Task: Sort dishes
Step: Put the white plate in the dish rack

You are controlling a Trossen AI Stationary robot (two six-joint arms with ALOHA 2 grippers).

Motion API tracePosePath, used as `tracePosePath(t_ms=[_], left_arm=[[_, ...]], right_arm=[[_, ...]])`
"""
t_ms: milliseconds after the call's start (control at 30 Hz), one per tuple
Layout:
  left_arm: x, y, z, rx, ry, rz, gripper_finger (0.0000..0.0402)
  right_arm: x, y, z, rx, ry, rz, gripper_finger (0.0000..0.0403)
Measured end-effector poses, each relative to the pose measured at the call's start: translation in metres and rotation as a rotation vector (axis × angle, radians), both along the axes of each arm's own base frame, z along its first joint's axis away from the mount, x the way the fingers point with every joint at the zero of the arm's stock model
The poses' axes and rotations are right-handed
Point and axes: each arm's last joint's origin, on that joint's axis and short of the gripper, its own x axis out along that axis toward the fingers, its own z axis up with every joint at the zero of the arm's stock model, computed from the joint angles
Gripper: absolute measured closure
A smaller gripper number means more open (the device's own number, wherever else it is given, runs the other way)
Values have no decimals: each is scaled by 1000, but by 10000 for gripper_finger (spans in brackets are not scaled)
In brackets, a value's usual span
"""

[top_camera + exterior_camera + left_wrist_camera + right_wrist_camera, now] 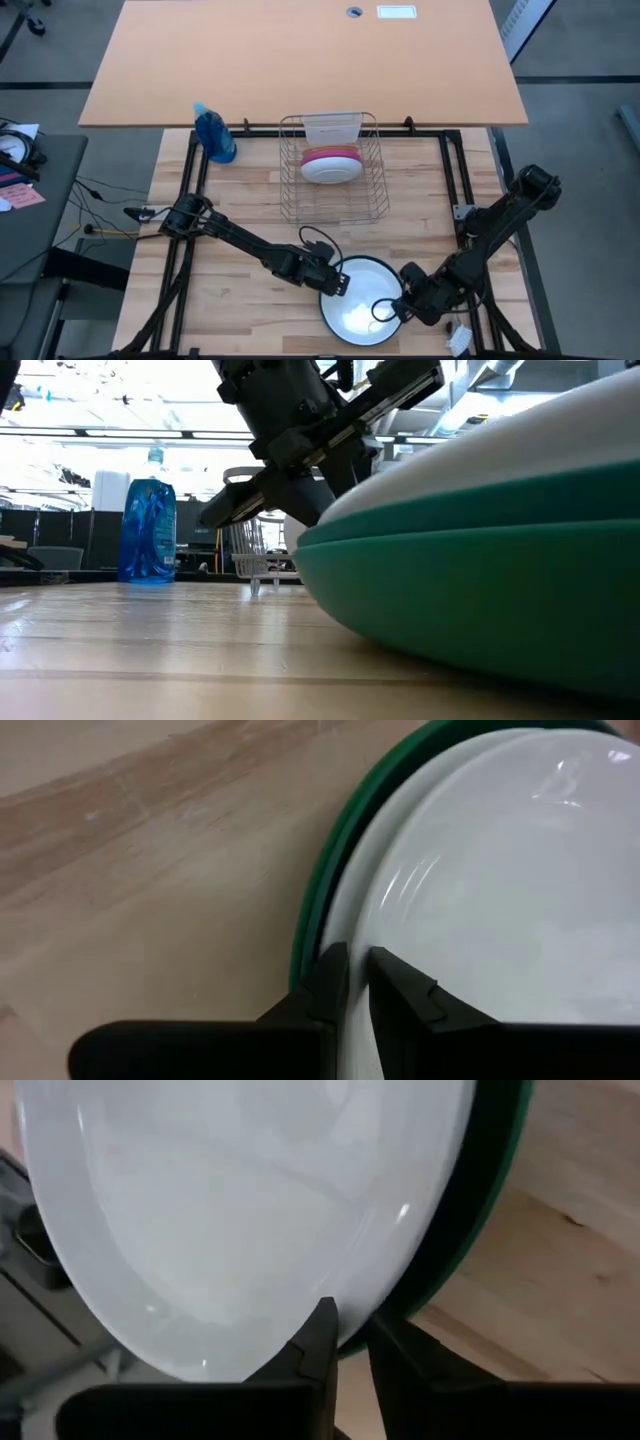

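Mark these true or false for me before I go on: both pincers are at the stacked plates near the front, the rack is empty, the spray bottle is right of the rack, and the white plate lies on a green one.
1. Both pincers are at the front plate stack. True: the left pincer and right pincer sit at opposite rims of the white plate.
2. The dish rack is empty. False: it holds a plate stack, with pink and white showing.
3. The spray bottle is right of the rack. False: it stands to its left.
4. The white plate lies on a green plate. True.
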Motion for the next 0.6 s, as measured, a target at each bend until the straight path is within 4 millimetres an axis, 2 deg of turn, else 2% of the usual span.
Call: tracePosePath(t_ms=[267, 467, 600], left_arm=[[1, 1, 0, -11, -18, 55, 374], [1, 2, 1, -10, -35, 108, 374], [2, 3, 1, -17, -48, 145, 375]], right_arm=[[-3, -6, 5, -84, -4, 244, 397], [-3, -15, 10, -138, -14, 440, 402], [-4, -25, 16, -186, -18, 512, 402]])
